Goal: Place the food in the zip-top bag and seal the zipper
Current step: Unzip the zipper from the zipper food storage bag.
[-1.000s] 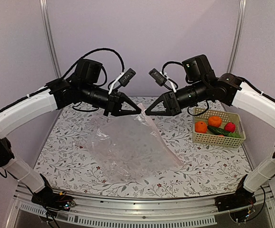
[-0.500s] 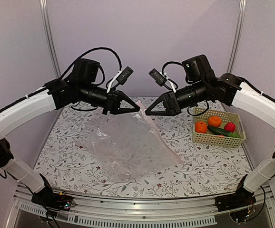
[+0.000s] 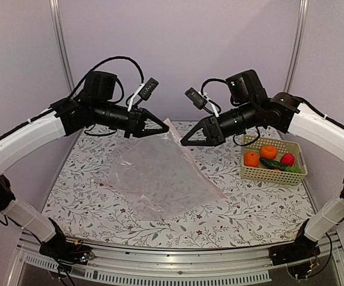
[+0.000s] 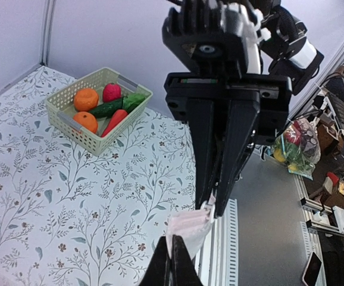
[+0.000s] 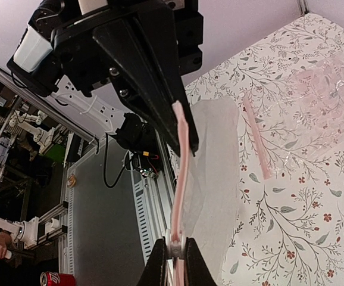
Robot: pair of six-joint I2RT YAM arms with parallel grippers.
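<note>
- The zip-top bag (image 3: 160,179) hangs from both grippers, and its lower part lies on the flowered table (image 3: 83,185). The zipper (image 5: 181,155) runs as a short span from one tool tip to the other.
- The left gripper (image 3: 163,126) and the right gripper (image 3: 184,142) face each other, tips near, each pinched narrow on that pink strip.
- The food (image 3: 269,151) lies in the lattice basket (image 3: 273,174), on the outer side of the right gripper and well apart from the left one. I judge the right arm is the nearer one to fetch it.
- No brand or writing can be read.

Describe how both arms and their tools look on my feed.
The left arm and right arm have curved white shells between black joints. Black cables loop over each wrist, beside a small black camera. The left tool and right tool are black, with two fingers tapering to a wedge.
</note>
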